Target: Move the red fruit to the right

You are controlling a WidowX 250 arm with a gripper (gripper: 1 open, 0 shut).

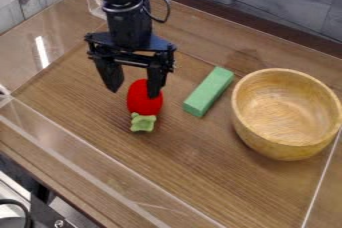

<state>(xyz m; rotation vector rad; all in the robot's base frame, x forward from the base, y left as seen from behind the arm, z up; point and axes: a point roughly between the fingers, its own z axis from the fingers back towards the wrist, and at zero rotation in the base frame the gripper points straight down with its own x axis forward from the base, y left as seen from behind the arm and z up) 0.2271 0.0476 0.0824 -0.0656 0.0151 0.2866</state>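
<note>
Here the counter (94, 177) is a brown wood-grain surface fenced by low clear plastic walls, and everything below is placed relative to the wooden bowl (285, 112), which sits near the counter's right edge. The bowl is round, light-coloured and upright, with nothing visible inside it. Well to the left of the bowl, the black robot arm (124, 0) comes down from the top of the view, its pincer (132, 79) pointing straight down at the counter. The pincer stands wide, its two dark fingers (104, 74) spread apart and gripping nothing. Just left of the bowl lies a plain green rectangular block (207, 91), flat on the counter and angled so that its far end leans toward the bowl; it does not touch the rim. Farther left of the bowl, beyond the block, the red toy strawberry (143, 99) rests on the counter with its light green leafy cap pointing toward the near edge. Its top sits between the fingers' lower ends, though whether either finger touches it cannot be told.
</note>
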